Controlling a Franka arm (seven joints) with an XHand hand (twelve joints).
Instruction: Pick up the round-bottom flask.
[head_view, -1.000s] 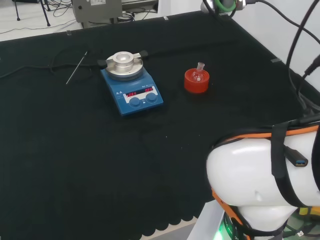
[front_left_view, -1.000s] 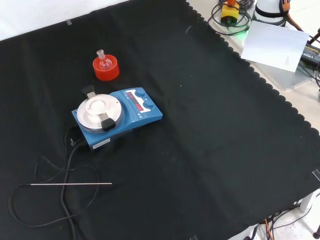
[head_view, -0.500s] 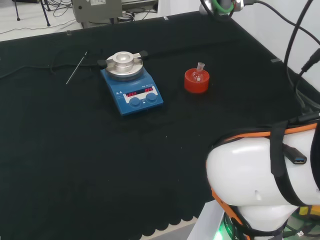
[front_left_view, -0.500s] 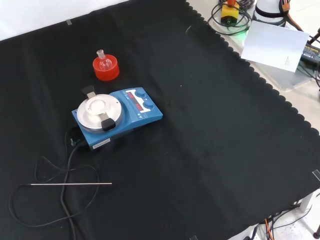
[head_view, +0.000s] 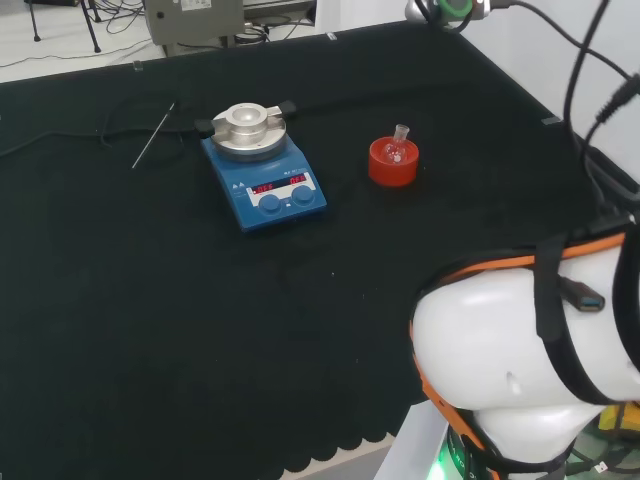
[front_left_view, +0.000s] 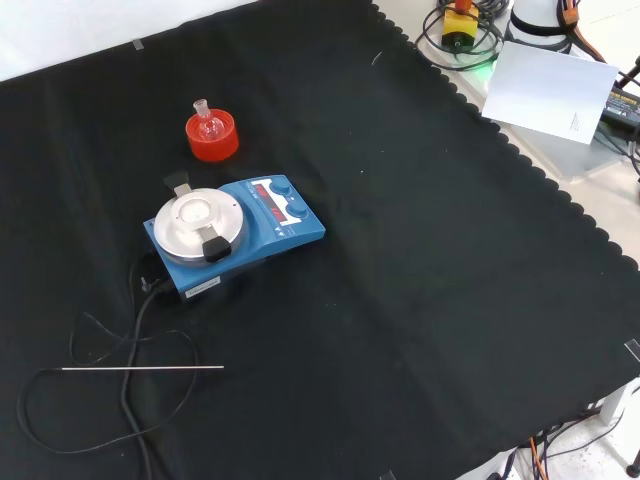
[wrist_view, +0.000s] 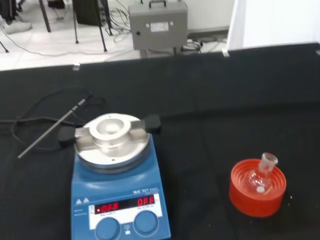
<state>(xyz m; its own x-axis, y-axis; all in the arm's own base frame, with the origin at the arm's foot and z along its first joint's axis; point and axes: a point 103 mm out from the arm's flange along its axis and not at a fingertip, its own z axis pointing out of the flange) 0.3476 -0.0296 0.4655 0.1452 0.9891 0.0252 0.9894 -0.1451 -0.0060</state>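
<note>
Only the arm's big white link (head_view: 530, 370) at the right of the head view has shifted a little since a second ago, with its cables swung slightly; everything on the desk (front_left_view: 420, 280) lies as it did. How the hand's fingers stand cannot be told.

The round-bottom flask (head_view: 400, 146) sits upright in a red ribbed stand (head_view: 392, 165), its short neck up. In the head view it is right of the blue hotplate (head_view: 265, 182), apart from it; in the front view the flask (front_left_view: 207, 123) and stand (front_left_view: 212, 140) are farther off than the hotplate (front_left_view: 235, 232), near the far left part of the cloth. The wrist view has the flask (wrist_view: 261, 176) in its stand (wrist_view: 257, 187) beside the hotplate (wrist_view: 116, 197), whose round metal top plate (wrist_view: 112, 140) carries two black clamps. A thin metal rod (front_left_view: 140, 368) lies flat on the cloth near the hotplate's black cable (front_left_view: 130, 390), on the near left in the front view.
</note>
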